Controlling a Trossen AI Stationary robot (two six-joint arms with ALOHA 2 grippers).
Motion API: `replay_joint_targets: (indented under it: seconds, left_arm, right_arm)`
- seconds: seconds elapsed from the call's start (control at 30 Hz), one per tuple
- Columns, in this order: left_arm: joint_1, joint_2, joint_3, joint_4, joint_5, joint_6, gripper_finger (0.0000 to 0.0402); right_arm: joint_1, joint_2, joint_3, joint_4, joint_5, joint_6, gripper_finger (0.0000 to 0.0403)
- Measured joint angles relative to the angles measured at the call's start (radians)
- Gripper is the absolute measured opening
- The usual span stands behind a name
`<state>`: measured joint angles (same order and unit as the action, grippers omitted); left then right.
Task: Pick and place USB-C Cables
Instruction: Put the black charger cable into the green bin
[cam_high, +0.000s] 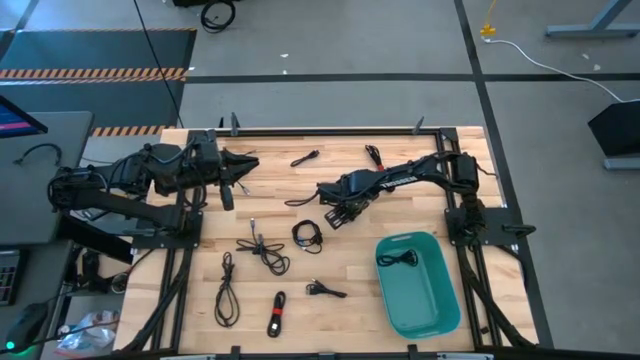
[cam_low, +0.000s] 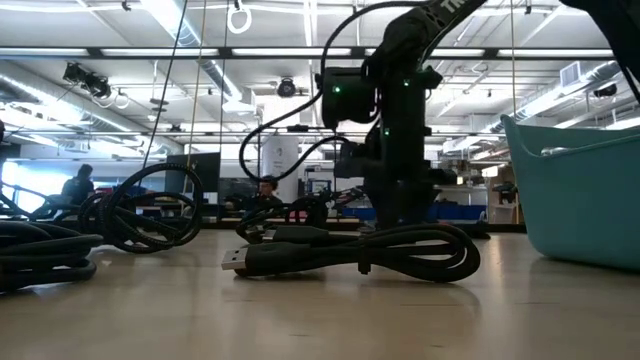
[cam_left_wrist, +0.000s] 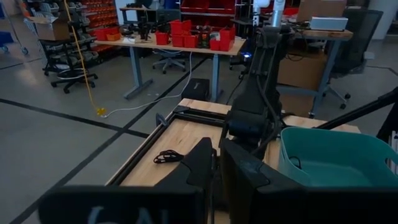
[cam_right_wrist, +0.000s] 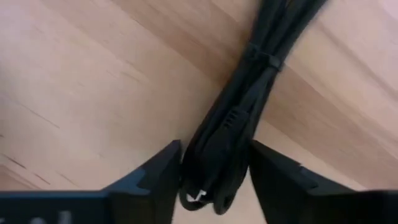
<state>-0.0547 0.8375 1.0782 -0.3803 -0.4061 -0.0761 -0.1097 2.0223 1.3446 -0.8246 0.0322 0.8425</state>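
Note:
Several black USB-C cable bundles lie on the wooden table: one (cam_high: 305, 157) and another (cam_high: 373, 155) near the far edge, a loop (cam_high: 307, 235) in the middle, and more toward the near edge, one with a red band (cam_high: 277, 313). One cable (cam_high: 398, 258) lies in the teal tub (cam_high: 440, 300). My right gripper (cam_high: 336, 213) points down at mid-table, closing on a tied cable bundle (cam_right_wrist: 249, 81). My left gripper (cam_high: 238, 170) waits, shut, over the table's left side. My right gripper is closing its two fingers around the cable bundle at its plug end (cam_right_wrist: 217, 155), coming from above and pointing down. The fingers (cam_right_wrist: 165, 171) stand across the bundle. The rest of the bundle, with its tie (cam_right_wrist: 264, 62), lies on the table.
The teal tub (cam_low: 580, 190) stands near the table's right near corner. The low view shows a coiled cable (cam_low: 350, 250) close to the camera and more coils (cam_low: 150, 210) to one side. A black frame (cam_high: 330, 130) edges the table, and people sit in the room beyond.

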Motion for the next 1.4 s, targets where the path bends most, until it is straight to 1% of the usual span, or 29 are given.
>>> replay_joint_targets:
  seconds: [0.17, 0.2, 0.27, 0.37, 0.5, 0.7, 0.9, 1.23, 1.4]
  left_arm:
    - [0.000, 0.000, 0.000, -0.005, 0.000, 0.000, 0.0041]
    - [0.000, 0.000, 0.000, -0.006, 0.000, 0.000, 0.0041]
    - [0.000, 0.000, 0.000, -0.007, 0.000, 0.000, 0.0041]
    - [0.000, 0.000, 0.000, -0.008, 0.000, 0.000, 0.0041]
    - [0.000, 0.000, 0.000, -0.009, 0.000, 0.000, 0.0041]
    - [0.000, 0.000, 0.000, -0.009, 0.000, 0.000, 0.0041]
    - [0.000, 0.000, 0.000, -0.009, 0.000, 0.000, 0.0041]
    - [0.000, 0.000, 0.000, -0.009, 0.000, 0.000, 0.0041]
    - [0.000, 0.000, 0.000, -0.009, 0.000, 0.000, 0.0041]
  right_arm:
    - [0.008, 0.008, -0.002, -0.004, -0.005, -0.027, 0.0079]
    - [0.008, -0.001, -0.004, -0.004, -0.005, -0.033, 0.0068]
    - [0.007, -0.020, -0.005, -0.001, 0.005, -0.049, 0.0068]
    - [0.001, -0.046, -0.010, -0.022, -0.011, -0.071, 0.0068]
    - [-0.002, -0.096, 0.017, -0.044, -0.022, -0.116, 0.0068]
    - [-0.003, -0.174, 0.096, -0.105, -0.039, -0.189, 0.0068]
    - [-0.003, -0.264, 0.191, -0.225, -0.043, -0.251, 0.0068]
    - [0.000, -0.420, 0.305, -0.362, -0.180, -0.352, 0.0068]
    - [0.022, -0.503, 0.316, -0.439, -0.268, -0.367, 0.0068]
